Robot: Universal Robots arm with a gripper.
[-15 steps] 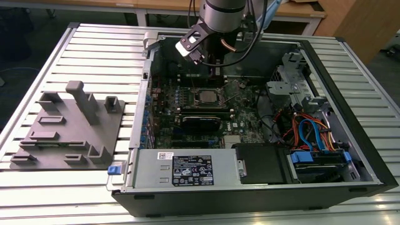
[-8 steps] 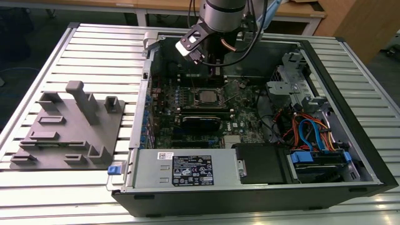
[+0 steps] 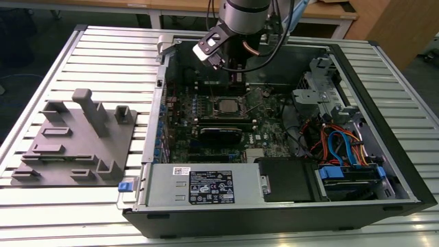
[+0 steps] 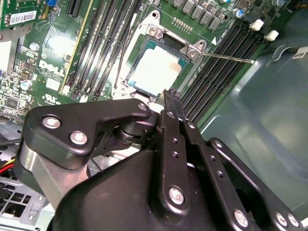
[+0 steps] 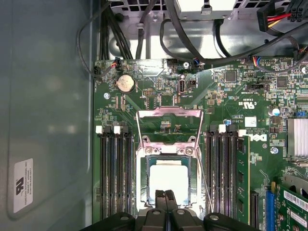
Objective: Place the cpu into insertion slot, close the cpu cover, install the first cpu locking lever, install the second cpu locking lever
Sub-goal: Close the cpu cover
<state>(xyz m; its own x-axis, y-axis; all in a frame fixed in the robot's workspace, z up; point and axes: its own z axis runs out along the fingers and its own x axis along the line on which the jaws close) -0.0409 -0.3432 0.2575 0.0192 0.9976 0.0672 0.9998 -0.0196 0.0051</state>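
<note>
Grey moulded fixture plate [image 3: 69, 154] lies on the slatted table [image 3: 96, 56] at the exterior view's left, the open-sided computer case [image 3: 404, 149] beside it to the right, where the cpu [image 5: 168, 179] sits in the insertion slot [image 5: 143, 173], the cpu cover [image 5: 168, 112] tilted up, and the gripper [image 5: 165, 194] hangs above, fingers [image 4: 171, 103] pressed together holding nothing.

Exterior view: high, angled down over the open computer case [image 3: 274, 218] on the counter [image 3: 103, 51]. Both wrist views: close above the motherboard [image 5: 231, 96], sharing the socket [image 5: 168, 150] from differing angles.
</note>
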